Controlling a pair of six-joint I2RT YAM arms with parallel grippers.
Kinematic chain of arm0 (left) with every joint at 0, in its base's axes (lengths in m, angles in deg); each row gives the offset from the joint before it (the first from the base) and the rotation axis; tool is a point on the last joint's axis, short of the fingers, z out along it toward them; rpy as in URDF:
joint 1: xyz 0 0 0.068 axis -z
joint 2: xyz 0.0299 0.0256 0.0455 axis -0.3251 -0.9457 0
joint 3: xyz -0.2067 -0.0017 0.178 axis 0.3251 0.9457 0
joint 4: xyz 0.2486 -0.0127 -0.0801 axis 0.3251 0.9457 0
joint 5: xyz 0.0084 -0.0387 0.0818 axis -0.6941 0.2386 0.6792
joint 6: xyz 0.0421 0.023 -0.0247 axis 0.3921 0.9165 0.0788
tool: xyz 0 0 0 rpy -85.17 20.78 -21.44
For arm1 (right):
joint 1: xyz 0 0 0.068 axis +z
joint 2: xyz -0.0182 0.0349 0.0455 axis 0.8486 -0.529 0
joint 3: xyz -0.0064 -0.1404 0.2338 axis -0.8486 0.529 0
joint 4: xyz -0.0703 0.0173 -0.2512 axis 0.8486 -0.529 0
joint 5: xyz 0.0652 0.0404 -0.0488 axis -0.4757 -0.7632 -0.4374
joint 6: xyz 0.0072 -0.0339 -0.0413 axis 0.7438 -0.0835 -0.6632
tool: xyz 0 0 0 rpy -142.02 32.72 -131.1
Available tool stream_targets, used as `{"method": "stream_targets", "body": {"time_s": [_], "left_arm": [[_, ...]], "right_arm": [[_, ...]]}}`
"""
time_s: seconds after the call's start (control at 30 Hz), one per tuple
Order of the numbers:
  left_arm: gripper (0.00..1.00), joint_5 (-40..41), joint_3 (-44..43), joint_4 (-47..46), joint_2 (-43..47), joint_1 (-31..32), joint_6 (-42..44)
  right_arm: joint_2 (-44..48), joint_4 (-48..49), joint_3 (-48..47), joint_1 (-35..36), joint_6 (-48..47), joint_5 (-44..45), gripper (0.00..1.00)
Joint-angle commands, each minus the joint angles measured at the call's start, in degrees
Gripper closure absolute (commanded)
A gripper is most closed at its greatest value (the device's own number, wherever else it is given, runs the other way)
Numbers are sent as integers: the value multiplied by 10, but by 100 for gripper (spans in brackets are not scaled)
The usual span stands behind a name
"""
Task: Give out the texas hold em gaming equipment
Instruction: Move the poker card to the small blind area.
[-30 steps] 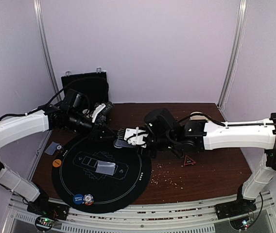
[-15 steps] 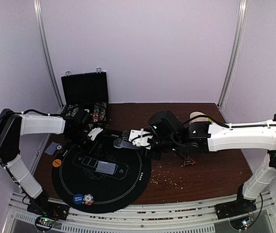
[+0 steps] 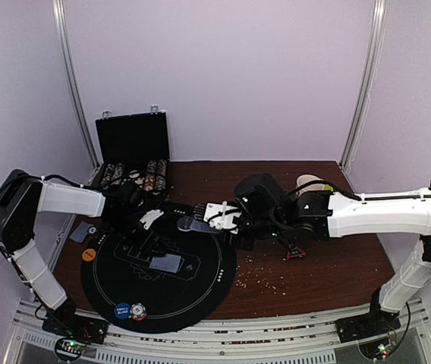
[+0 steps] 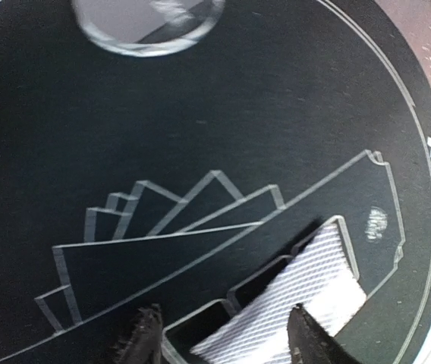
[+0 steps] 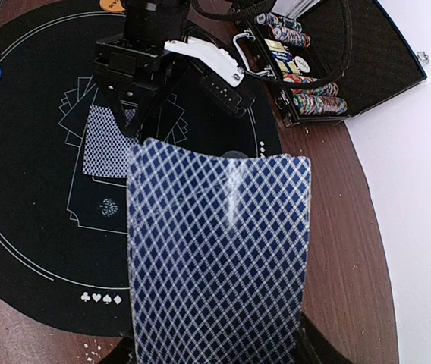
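At the near rim of the round black felt mat (image 3: pixel 200 303), a blue plastic disc (image 3: pixel 122 310) and a red-and-white striped disc (image 3: pixel 138 311) lie touching. An orange disc (image 3: pixel 88 255) sits further up, at the mat's left edge.

In the middle of the mat one grey-blue-backed playing card (image 3: pixel 166 263) lies flat and face down among the printed card outlines. The left jaws hang over one end of it, spread apart and gripping nothing. A clear grey disc (image 4: pixel 147 19) rests on the felt beyond.

Further on, the right jaws are clenched on one or more diamond-backed playing cards (image 5: pixel 219 250), held clear of the surface above the mat's far part. How many there are, or how thick, I cannot tell from these angles.

The cards look light, thin, slick and easily bent. A flat one on felt likely needs a pinch across its short edges. Whatever is held wants gentle pressure on its sides, or it may bend. The discs look stiff and should take a grip across the rim.

At the far left stands an open black hinged case (image 3: pixel 133 140) with chip rows.
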Motion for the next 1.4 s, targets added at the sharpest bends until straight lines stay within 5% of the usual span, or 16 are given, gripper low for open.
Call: {"method": "stream_targets", "body": {"time_s": [0.0,0.63,0.87,1.37], "left_arm": [[46,-33,12,-6,-10,26,21],[65,0,-24,53,-36,107,40],[100,-29,-24,58,-30,125,43],[100,-7,-7,145,120,228,-91]], "right_arm": [[19,5,3,-3,1,13,51],[29,-1,5,-3,3,16,51],[35,0,9,-3,5,22,51],[89,-20,32,-3,19,29,51]]}}
